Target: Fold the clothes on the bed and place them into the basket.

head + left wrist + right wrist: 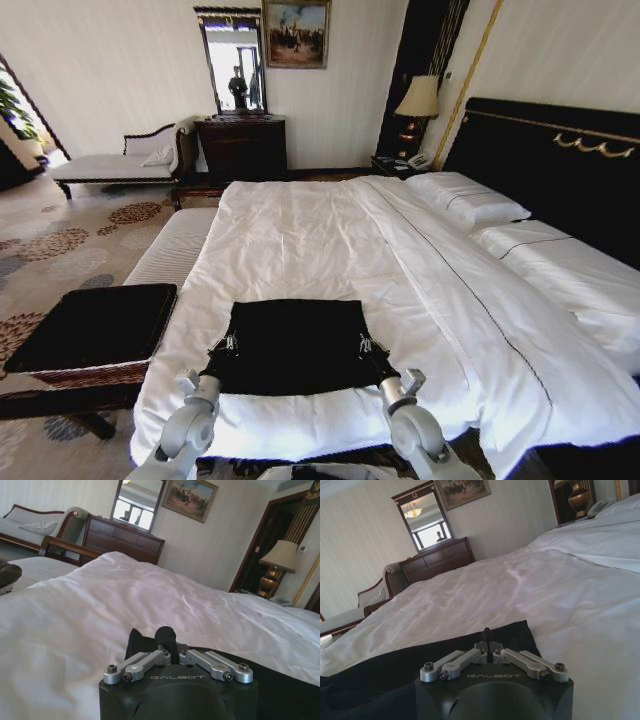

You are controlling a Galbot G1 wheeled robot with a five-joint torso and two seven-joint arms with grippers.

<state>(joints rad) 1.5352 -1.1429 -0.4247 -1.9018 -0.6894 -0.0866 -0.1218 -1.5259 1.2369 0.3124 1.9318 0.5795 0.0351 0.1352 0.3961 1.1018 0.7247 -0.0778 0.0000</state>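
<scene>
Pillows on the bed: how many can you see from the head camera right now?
2. One pillow lies at the far end by the headboard; the second pillow lies nearer, beside it. More may be hidden past the frame's right edge.

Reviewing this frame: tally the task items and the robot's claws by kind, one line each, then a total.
Black T-shirt on the bed: 1
Bed: 1
Wicker basket beside the bed: 1
Claws on the shirt's side edges, left claw and right claw: 2
Total: 5
</scene>
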